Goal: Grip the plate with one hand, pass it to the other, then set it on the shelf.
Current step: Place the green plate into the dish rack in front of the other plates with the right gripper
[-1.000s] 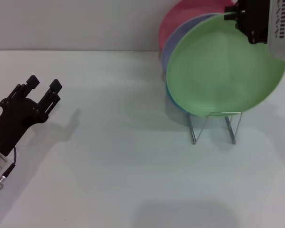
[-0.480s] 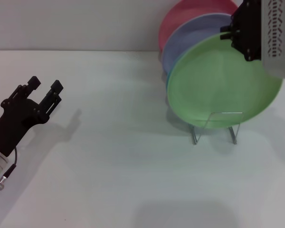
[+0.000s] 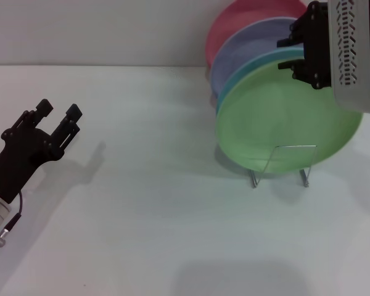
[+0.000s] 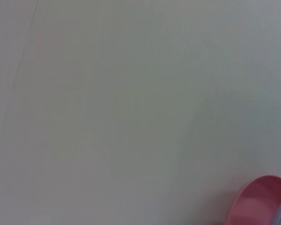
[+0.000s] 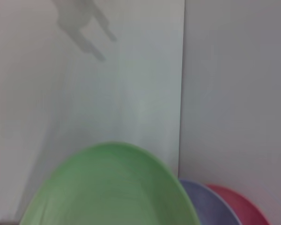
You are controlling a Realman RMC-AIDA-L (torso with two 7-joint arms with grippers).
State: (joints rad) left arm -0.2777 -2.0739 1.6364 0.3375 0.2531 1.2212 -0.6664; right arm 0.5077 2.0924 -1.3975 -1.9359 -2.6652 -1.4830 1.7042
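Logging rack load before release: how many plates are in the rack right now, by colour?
Light-green plate: 1, at the front, upper edge at the right gripper
Turquoise plate: 1
Lavender plate: 1
Pink plate: 1
Total: 4 plates standing in the wire rack

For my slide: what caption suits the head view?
Right claw lowers light-green plate into wire rack; left claw idle.

Bright, even light; soft shadows; both wrist views blurred
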